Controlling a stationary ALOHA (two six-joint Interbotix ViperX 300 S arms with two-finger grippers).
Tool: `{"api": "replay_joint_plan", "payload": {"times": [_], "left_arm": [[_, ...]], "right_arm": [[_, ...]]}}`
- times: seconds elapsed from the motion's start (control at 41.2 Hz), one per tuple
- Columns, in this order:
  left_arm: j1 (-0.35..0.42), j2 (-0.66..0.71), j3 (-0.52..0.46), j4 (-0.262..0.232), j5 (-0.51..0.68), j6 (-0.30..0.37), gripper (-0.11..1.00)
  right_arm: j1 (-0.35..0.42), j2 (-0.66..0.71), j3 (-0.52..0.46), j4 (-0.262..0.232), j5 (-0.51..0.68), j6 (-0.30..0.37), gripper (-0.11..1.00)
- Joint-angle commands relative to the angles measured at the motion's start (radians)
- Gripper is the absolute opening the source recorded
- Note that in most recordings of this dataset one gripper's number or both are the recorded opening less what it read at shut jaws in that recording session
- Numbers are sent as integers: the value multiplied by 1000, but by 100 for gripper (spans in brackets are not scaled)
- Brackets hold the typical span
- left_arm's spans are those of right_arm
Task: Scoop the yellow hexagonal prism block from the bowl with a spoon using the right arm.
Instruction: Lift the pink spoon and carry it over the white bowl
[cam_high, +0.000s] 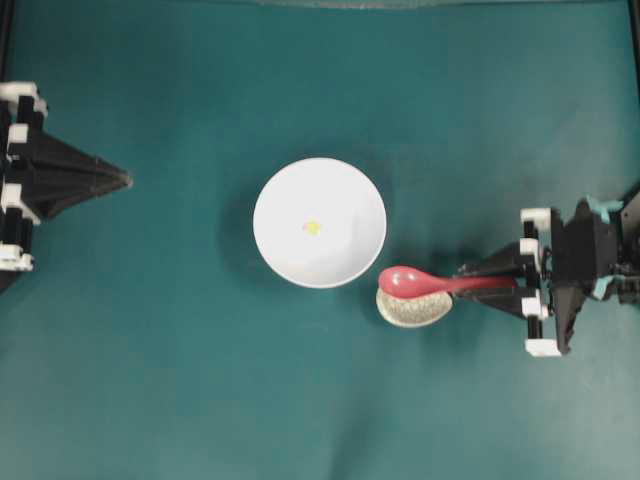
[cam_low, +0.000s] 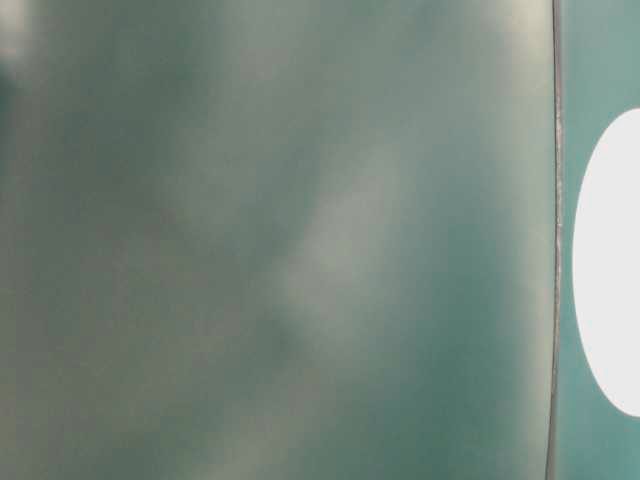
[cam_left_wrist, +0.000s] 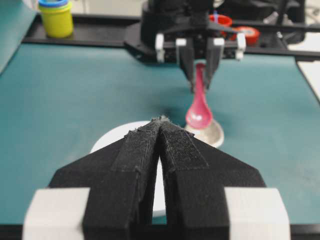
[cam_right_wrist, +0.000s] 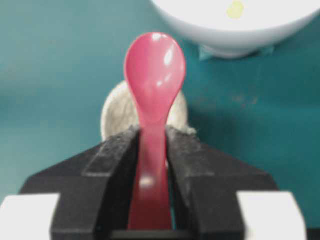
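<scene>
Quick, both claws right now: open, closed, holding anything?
Left claw: closed, holding nothing.
Right claw: closed on the handle of the glossy red-pink ceramic spoon.

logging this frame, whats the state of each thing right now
spoon: gripped by its handle, scoop over the spoon rest, empty
right tool: shut on the spoon handle
left tool: shut, holding nothing
yellow block: lying in the bowl, not scooped
bowl: upright on the table, holds only the block
spoon rest: on the table beside the bowl, under the scoop
</scene>
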Motion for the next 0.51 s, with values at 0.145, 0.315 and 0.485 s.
{"api": "replay_joint_plan", "payload": {"times": [0.145,0.315,0.485], "left_arm": [[3,8,-20,3,-5,-2,-1],[3,8,-20,3,-5,0,-1],[3,8,-20,3,-5,0,-1]], "right_arm": [[-121,-167,-81,-2,225,-147,24],[-219,-247,-158,-6,407,-242,24],[-327,-284,-245,-5,612,-291,24]]}}
